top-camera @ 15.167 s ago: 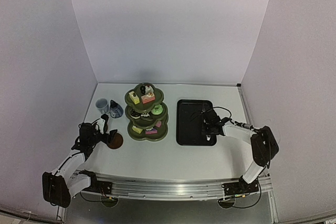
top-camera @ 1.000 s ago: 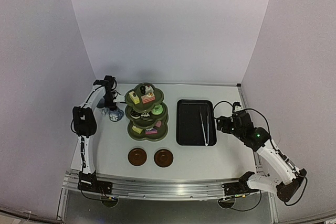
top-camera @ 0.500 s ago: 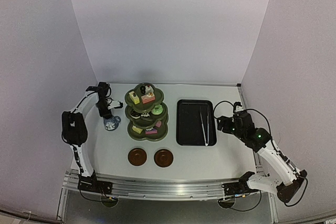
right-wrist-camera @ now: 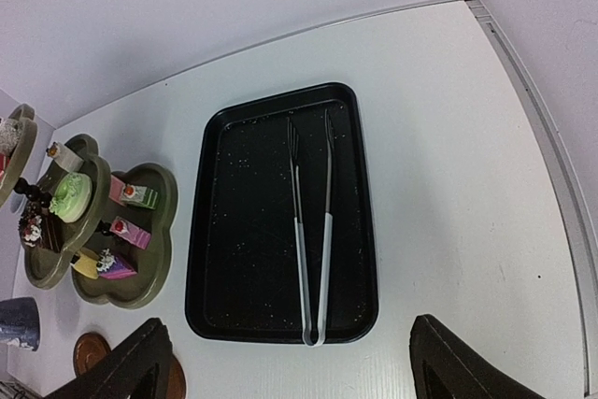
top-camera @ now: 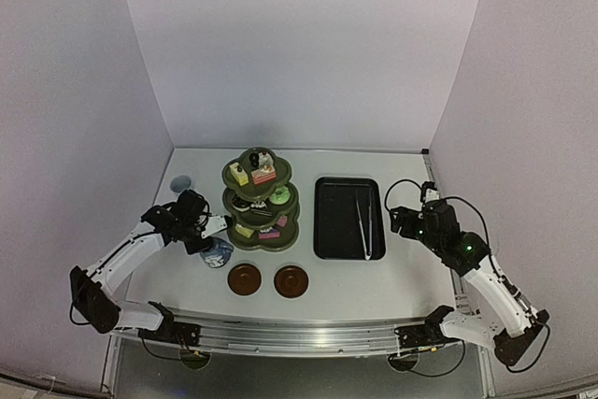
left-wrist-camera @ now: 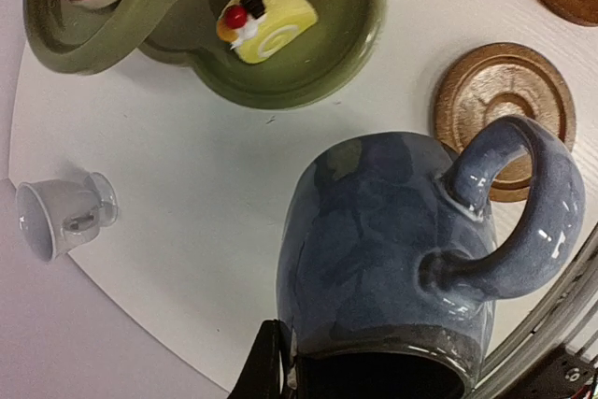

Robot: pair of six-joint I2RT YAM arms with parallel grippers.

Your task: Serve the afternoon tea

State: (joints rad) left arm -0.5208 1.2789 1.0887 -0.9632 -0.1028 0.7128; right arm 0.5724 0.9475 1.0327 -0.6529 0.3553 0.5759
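Leftmost, the cup was seen standing at the far left of the table, well apart from both saucers. Next to the right, the left gripper was clamped on the mouth of the pot. In the left wrist view one dark finger was pressed against the pot wall beside the opening, and the other was hidden. The pot was held upright just in front of the stand, with its handle turned toward the left saucer. Whether its base touched the table could not be told. The stand was loaded with cakes on all three tiers.

The coming move was judged to turn on one relation. The left saucer lay just right of the pot and nearer the table's near edge, and in the wrist view it was partly covered by the handle. The right saucer lay just beside it, bare. A short shift rightward and nearward, then a lowering, was judged to be called for, and the left arm was the nearer one.

Further right, the tray held the tongs, laid lengthwise from far to near. The right gripper was spread wide with nothing in it, just beside the tray's right edge.
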